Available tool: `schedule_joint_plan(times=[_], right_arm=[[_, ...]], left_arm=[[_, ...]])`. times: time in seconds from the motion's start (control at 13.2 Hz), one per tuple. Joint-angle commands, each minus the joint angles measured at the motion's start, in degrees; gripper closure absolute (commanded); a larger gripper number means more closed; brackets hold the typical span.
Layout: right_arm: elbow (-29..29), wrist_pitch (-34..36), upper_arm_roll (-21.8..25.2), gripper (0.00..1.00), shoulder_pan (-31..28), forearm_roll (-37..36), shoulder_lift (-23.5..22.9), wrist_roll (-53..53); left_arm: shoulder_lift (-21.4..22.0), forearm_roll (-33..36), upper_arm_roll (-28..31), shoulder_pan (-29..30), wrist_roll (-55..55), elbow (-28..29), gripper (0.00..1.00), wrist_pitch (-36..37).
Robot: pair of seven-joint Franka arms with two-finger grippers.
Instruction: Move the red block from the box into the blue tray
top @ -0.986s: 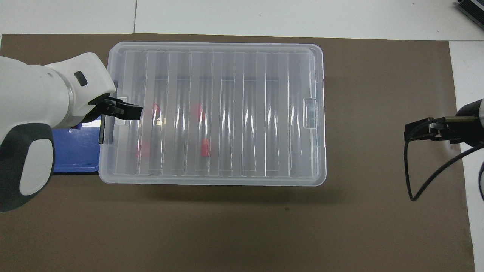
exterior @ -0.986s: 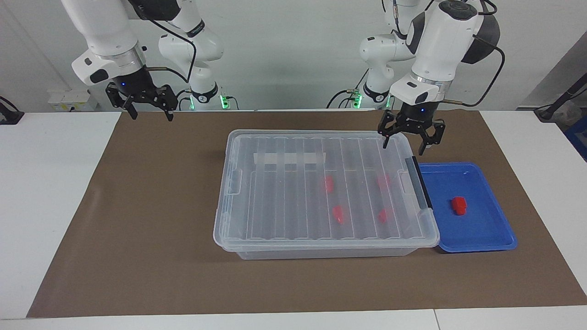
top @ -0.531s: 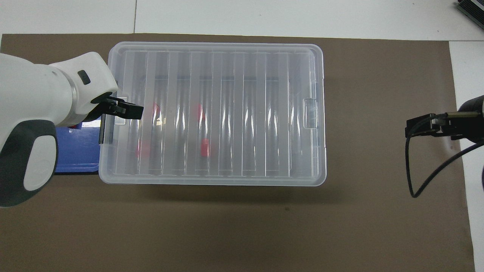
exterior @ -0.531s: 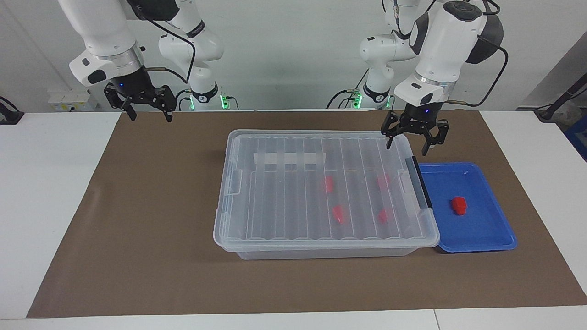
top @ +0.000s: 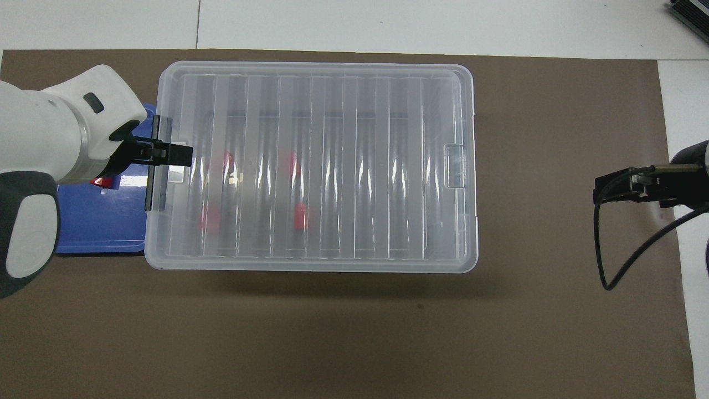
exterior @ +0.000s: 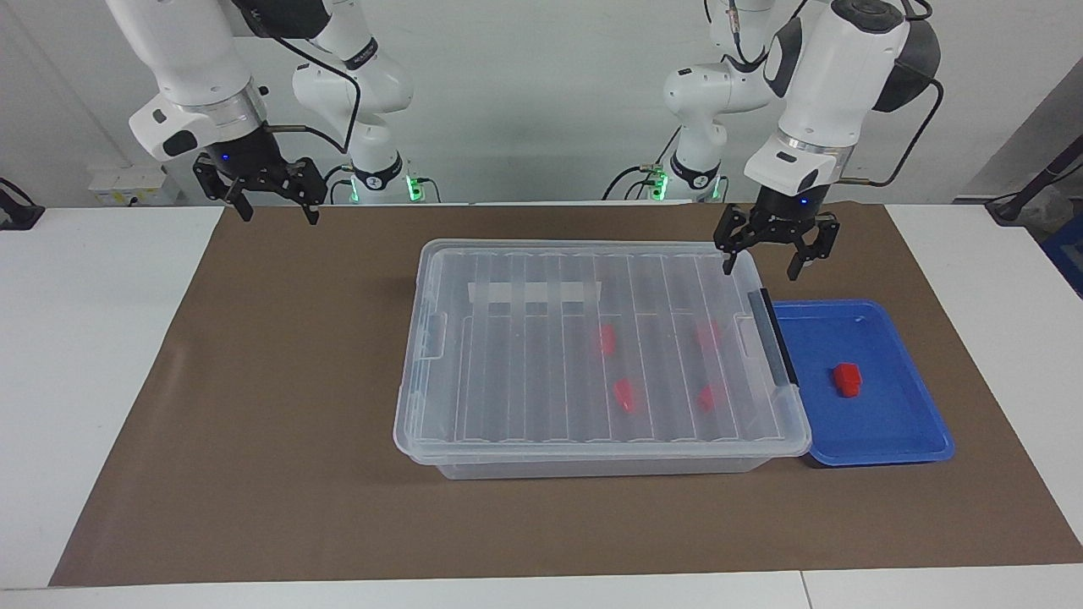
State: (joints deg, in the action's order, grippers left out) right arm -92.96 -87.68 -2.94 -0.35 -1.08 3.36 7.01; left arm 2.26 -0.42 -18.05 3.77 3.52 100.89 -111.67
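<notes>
in the facing view the box [exterior: 596,355] stands closed in the middle of the brown mat [exterior: 254,423], with four red blocks seen dimly through its ribbed lid, and the blue tray [exterior: 888,431] touches its latch end, toward the left arm's end of the table, with one red block [exterior: 846,379] lying in it. the left gripper [exterior: 768,256] hangs over the box corner by the latch, fingers wide apart and holding nothing, and the right gripper [exterior: 275,203] waits over the mat edge, also spread and empty. in the overhead view the left gripper [top: 166,154] covers the dark latch bar [top: 149,166], the red block [top: 101,181] peeks out under the wrist, and the right gripper [top: 615,188] is over the mat at the right arm's end.
</notes>
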Motion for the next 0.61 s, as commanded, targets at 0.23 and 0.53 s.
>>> schedule_joint_plan(times=[0.23, 0.53], right_arm=[[-0.82, 0.50, -0.23, 0.00, -0.53, 1.08, 0.42, 0.38], [-1.52, 0.50, -0.23, 0.00, -0.53, 1.17, 0.77, 0.38]], left_arm=[[2.14, -0.98, 2.23, 2.47, -4.49, 0.10, 0.00, 3.47], [2.31, -0.90, 2.32, 2.73, -4.92, 0.10, 0.00, 4.43]])
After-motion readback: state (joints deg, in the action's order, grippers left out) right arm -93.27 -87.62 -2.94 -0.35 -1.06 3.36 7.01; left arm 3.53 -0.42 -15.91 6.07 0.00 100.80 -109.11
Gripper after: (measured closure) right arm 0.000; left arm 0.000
